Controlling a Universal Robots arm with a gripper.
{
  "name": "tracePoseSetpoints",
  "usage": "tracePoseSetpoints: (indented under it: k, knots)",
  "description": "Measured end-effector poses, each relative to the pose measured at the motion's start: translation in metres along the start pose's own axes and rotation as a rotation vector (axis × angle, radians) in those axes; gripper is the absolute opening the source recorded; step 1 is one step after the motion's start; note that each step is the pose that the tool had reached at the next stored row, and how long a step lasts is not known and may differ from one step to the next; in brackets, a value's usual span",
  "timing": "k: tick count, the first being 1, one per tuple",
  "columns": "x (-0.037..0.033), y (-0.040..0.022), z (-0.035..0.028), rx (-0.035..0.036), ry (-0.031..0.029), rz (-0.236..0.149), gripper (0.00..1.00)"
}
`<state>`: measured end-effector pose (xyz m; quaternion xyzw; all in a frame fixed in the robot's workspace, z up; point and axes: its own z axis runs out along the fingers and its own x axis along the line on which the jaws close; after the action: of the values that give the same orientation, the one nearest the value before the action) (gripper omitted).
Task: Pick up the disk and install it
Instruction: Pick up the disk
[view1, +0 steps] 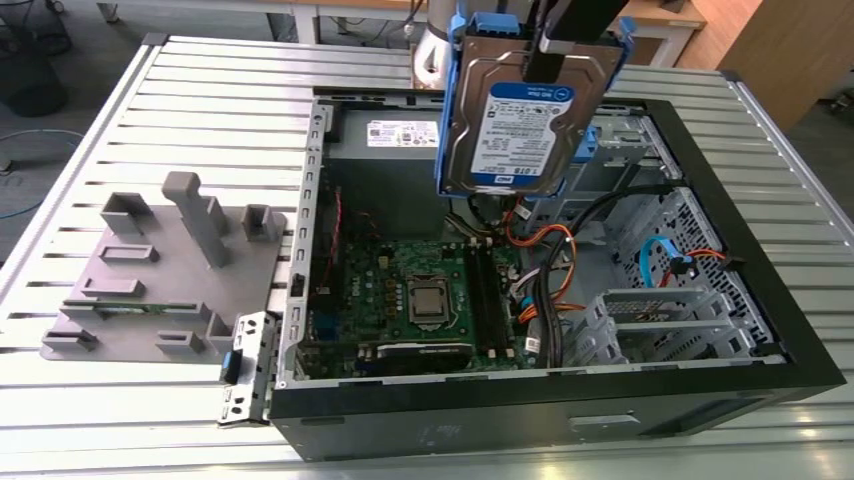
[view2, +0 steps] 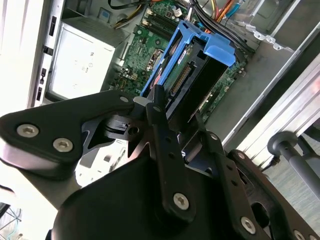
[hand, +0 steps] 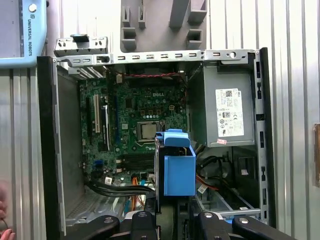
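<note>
The disk (view1: 523, 125), a silver hard drive with a white-and-blue label in a blue plastic bracket, hangs upright in the air over the back of the open computer case (view1: 787, 330). My gripper (view1: 550, 48) is shut on its upper edge. In the second wrist view the black fingers (view2: 161, 125) clamp the disk (view2: 192, 75) from both sides, with the motherboard below it. The first wrist view looks down past the gripper (hand: 175, 216) onto the bracket's blue end (hand: 178, 170), which hangs above the case interior.
Inside the case lie the green motherboard (view1: 414, 290), a grey metal box with a white sticker (hand: 224, 111), orange and blue cables (view1: 561, 250) and metal drive cages (view1: 654, 310). A grey fixture plate with upright blocks (view1: 160, 270) sits on the slatted table at the exterior view's left.
</note>
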<state>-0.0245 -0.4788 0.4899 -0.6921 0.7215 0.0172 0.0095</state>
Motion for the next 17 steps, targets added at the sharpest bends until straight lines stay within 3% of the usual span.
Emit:
tracePoseSetpoints:
  k: [17]
  knots:
    - [0.0283, -0.0012, -0.0011, 0.0000, 0.0001, 0.000, 0.35]
